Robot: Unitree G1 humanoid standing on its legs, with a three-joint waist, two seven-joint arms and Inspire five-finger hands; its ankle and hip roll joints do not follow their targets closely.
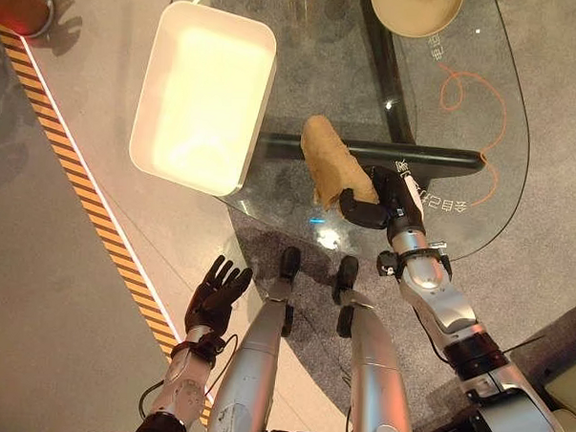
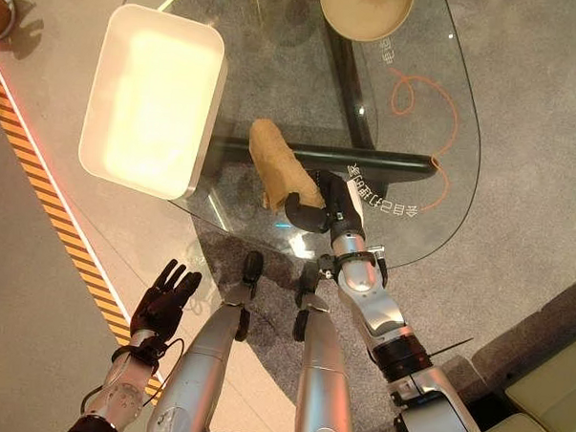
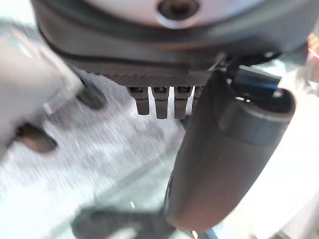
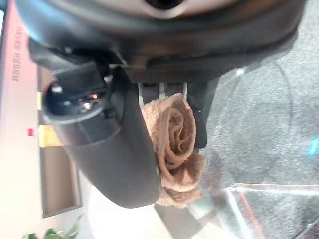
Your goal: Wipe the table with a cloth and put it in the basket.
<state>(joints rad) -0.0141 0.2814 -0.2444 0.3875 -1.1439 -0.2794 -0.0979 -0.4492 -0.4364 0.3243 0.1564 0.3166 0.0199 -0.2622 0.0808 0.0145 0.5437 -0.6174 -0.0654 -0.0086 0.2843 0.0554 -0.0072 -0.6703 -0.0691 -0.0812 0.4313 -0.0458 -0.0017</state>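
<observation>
A tan cloth [image 1: 331, 160] is held bunched above the glass table [image 1: 463, 138], near its front edge. My right hand [image 1: 379, 203] is shut on the cloth's near end, and the right wrist view shows the cloth [image 4: 175, 144] rolled between thumb and fingers [image 4: 199, 114]. A white rectangular basket [image 1: 205, 93] stands on the table's left part, to the left of the cloth, with nothing inside. My left hand [image 1: 217, 293] hangs over the floor, just off the table's left front edge, its fingers straight and spread, holding nothing.
A round beige bowl [image 1: 415, 11] stands at the table's far side. An orange printed line curls on the glass at the right. A dark bar [image 1: 434, 157] of the table frame runs under the glass behind the cloth. Yellow-black striped tape [image 1: 79, 188] crosses the floor at the left.
</observation>
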